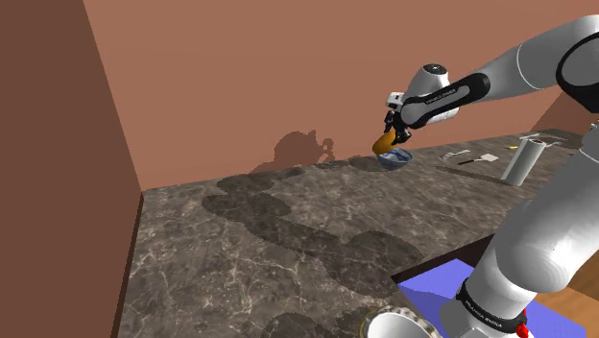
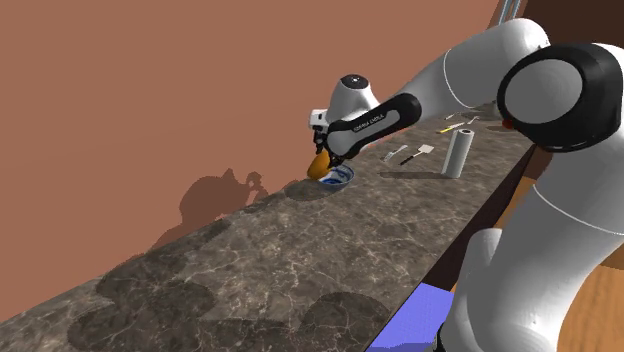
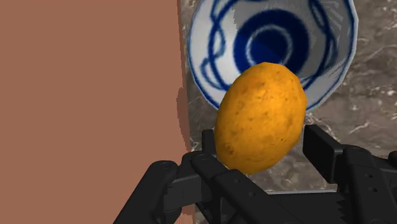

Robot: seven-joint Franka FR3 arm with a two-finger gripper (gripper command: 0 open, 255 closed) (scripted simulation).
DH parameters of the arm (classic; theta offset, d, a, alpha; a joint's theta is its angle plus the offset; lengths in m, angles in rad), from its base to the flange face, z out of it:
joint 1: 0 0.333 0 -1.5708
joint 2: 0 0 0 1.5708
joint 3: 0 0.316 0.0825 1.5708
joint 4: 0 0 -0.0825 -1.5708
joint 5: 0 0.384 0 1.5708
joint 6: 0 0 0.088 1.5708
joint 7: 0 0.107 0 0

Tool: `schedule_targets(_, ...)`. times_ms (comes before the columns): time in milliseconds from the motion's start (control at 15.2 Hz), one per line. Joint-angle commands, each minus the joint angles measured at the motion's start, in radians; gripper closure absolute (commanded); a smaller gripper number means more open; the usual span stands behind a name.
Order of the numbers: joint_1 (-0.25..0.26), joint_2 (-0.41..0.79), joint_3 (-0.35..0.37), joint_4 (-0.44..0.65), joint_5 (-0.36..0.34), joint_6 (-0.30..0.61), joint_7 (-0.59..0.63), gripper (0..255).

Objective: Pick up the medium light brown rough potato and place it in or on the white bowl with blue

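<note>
Orange-brown, the potato [image 3: 257, 118] sits clamped in the gripper [image 3: 263, 147], above the near rim of the bowl [image 3: 205, 51] just ahead, so I'd nudge it forward over the blue centre and lower before letting go, lest it roll onto the bench [image 3: 375, 95].

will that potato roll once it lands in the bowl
The potato looks egg-shaped, so it would likely roll, though the curved wall of the bowl should contain it. Probably stiff: the fingers clasp it without visible denting.
</note>
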Motion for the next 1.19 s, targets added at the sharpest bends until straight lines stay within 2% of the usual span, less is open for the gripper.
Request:
schedule_targets(0, 0.018, 0.058, -0.049, 0.057, 0.097, 0.005, -0.105, 255)
schedule_targets(132, 0.026, 0.124, -0.085, 0.117, 0.212, 0.006, -0.215, 255)
schedule_targets(594, 0.019, 0.186, -0.083, 0.071, 0.284, 0.101, -0.262, 255)
schedule_targets(990, 0.004, 0.252, -0.064, 0.039, 0.387, 0.185, -0.333, 255)
schedule_targets(1122, 0.003, 0.252, -0.063, 0.039, 0.387, 0.185, -0.333, 255)
